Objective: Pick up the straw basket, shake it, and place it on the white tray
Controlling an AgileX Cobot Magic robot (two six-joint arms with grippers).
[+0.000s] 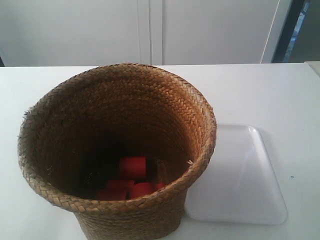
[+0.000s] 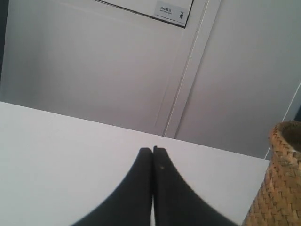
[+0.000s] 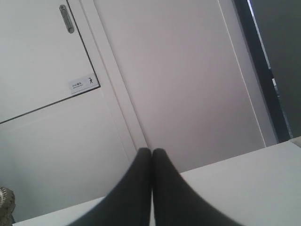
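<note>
Left gripper (image 2: 152, 149) has its two dark fingers pressed together on nothing, and the right gripper (image 3: 152, 150) is closed the same way, also empty. Both hang over bare white table (image 1: 270, 95), apart from everything on it.

In the exterior view the straw basket (image 1: 150, 110) stands upright at about 8 o'clock from the middle of the scene. The white tray (image 1: 240, 175) lies flat at its 4 o'clock. The basket's braided rim overlaps the tray's left edge in this view. Whether the base touches the tray cannot be told, since the basket wall hides that corner. Open tabletop runs from 12 to 3 o'clock of the basket, up to the pale wall panels (image 1: 210, 30).

The frame cuts off the basket's foot. Its inside is dark, and several red blocks (image 1: 132, 167) lie at the bottom, though their number is unclear. The left wrist view catches only a strip of the basket's side, and the right wrist view only a sliver.

A small sign (image 2: 171, 10) on the panel carries a walking-figure pictogram and tiny writing too blurred to read.
</note>
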